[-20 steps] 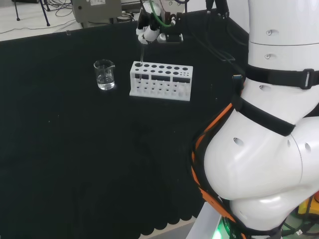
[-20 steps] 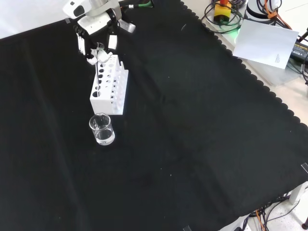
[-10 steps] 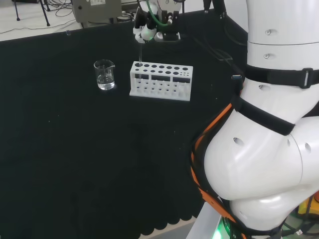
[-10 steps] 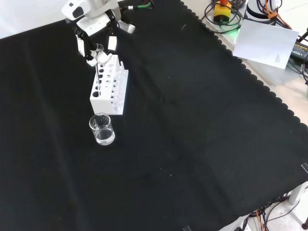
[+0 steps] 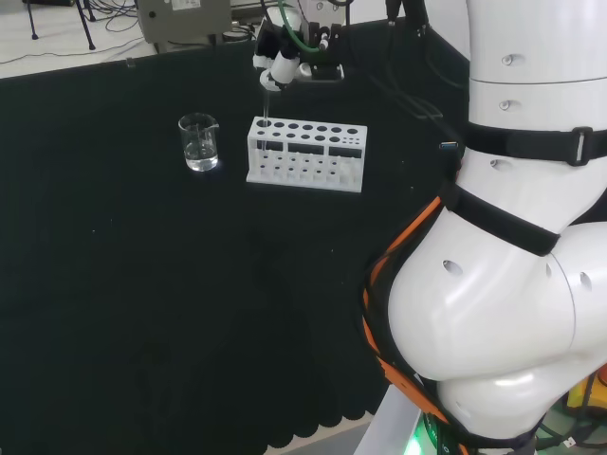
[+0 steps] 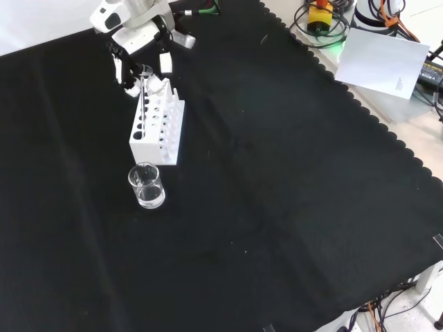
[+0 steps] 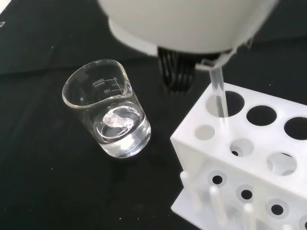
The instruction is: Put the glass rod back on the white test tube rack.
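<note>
The white test tube rack (image 5: 305, 154) stands at the far middle of the cloth. Just above the rack's left end in the head view is the hand (image 5: 275, 62), fingers curled on the top of the thin glass rod (image 5: 267, 106). The rod hangs nearly upright, its lower end inside the end hole of the rack. In the front view the hand (image 6: 138, 59) is over the rack's (image 6: 158, 124) far end, with the rod (image 6: 142, 104) slanting down into it. The wrist view has the rod (image 7: 218, 93) entering a corner hole of the rack (image 7: 249, 158), below the blurred white hand (image 7: 187, 24).
A clear glass beaker (image 5: 199, 142) with a little liquid stands just left of the rack in the head view, nearer than the rack in the front view (image 6: 147, 187), and close by it in the wrist view (image 7: 108, 115). The arm's white links (image 5: 503, 284) fill the head view's right.
The hand has shifted slightly down and to the left in the head view, still over the rack's end hole. The rod stays in that hole; rack and beaker have not moved.
</note>
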